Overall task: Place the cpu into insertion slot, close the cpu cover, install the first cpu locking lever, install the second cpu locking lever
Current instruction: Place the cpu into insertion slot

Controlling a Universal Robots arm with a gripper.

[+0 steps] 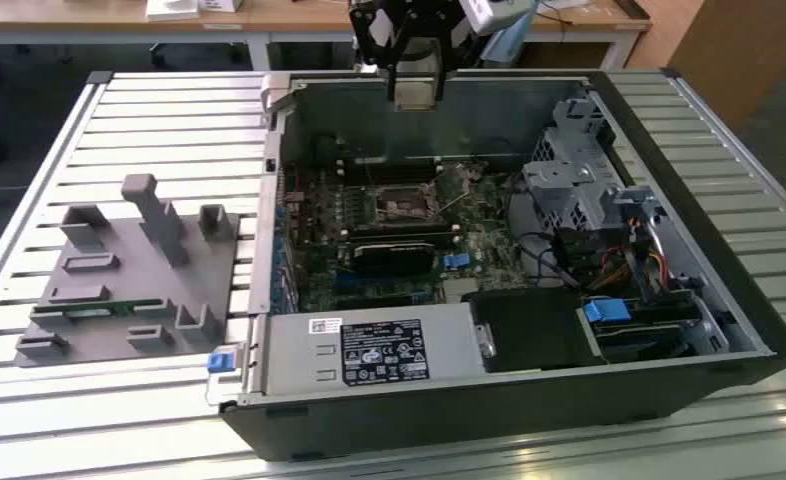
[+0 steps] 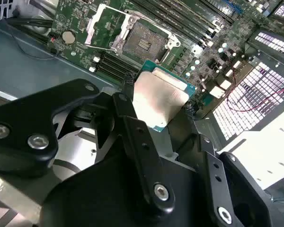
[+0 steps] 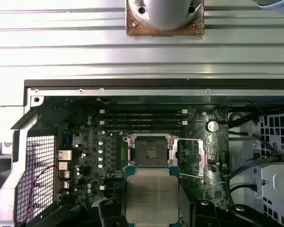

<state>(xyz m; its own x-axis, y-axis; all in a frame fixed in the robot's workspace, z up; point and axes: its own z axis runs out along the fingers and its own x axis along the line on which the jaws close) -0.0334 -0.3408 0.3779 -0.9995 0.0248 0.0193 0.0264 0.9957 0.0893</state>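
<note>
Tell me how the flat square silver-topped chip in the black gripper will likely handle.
The flat square silver-topped chip looks rigid, unlikely to flex in the black gripper. Its smooth metal top may be slippery. Thin and held by its edges, it could tilt if bumped.

Exterior view high, angled down into computer case [image 1: 500, 410], both wrist views share insertion slot [image 2: 141, 41] [image 3: 150, 151]
</note>
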